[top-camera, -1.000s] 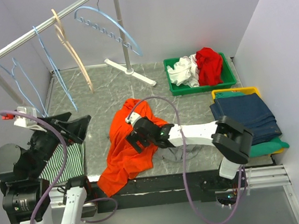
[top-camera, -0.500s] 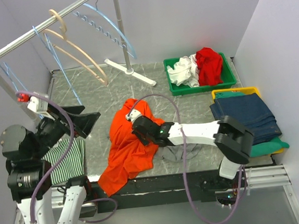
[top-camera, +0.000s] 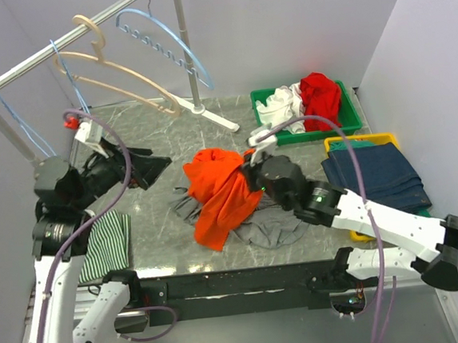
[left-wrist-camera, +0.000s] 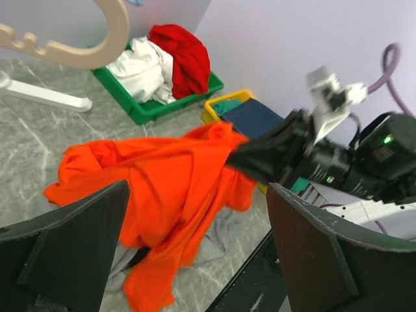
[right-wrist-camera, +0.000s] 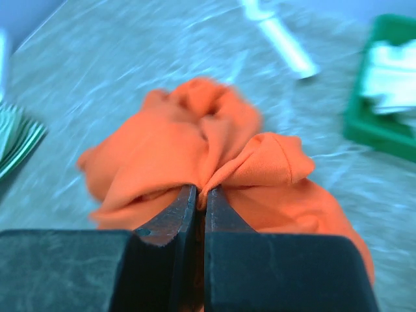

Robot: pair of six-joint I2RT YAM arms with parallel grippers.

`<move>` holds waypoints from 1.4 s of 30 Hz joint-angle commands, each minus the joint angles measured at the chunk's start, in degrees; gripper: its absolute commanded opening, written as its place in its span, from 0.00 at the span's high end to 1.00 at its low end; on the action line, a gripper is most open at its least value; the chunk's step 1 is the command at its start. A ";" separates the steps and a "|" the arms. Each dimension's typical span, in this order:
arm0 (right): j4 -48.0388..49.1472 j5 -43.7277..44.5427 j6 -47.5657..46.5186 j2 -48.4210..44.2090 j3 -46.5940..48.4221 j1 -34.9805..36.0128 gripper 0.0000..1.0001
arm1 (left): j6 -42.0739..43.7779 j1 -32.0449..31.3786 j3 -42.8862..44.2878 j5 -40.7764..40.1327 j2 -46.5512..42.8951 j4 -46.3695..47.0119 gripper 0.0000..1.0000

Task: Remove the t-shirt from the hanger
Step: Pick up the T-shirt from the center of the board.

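Observation:
The orange t-shirt (top-camera: 221,190) hangs bunched above the middle of the marble table, its lower end trailing over a grey garment (top-camera: 270,230). My right gripper (top-camera: 250,174) is shut on a fold at the shirt's top (right-wrist-camera: 260,166), jaws pinched together (right-wrist-camera: 200,195). My left gripper (top-camera: 144,169) is open at the left, apart from the shirt, which shows between its fingers (left-wrist-camera: 195,260). A wooden hanger (top-camera: 116,69) and blue hangers (top-camera: 165,40) hang bare on the rail. No hanger shows inside the t-shirt (left-wrist-camera: 162,175).
A green bin (top-camera: 268,136) of white and red clothes stands at the back right. In front of it is a yellow tray (top-camera: 386,137) with folded jeans. A striped cloth (top-camera: 107,242) lies at the front left. The rack's white foot (top-camera: 208,113) lies behind the shirt.
My right gripper has shut on the orange t-shirt and pulled it up and to the right. The left arm has sunk and moved back. The wooden hanger has swung out to the right.

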 commanded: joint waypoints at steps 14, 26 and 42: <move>5.03 -0.88 -7.42 -3.89 13.53 -21.49 0.97 | -0.01 -18.08 -8.32 -26.98 11.81 12.48 0.03; 6.97 -11.59 -1.89 3.77 13.89 -26.07 1.00 | -8.63 -24.93 -22.56 -40.01 22.59 29.86 0.02; 4.24 -12.67 2.60 -1.15 2.46 -27.12 0.70 | -6.52 -37.24 -18.61 -57.23 50.57 28.66 0.28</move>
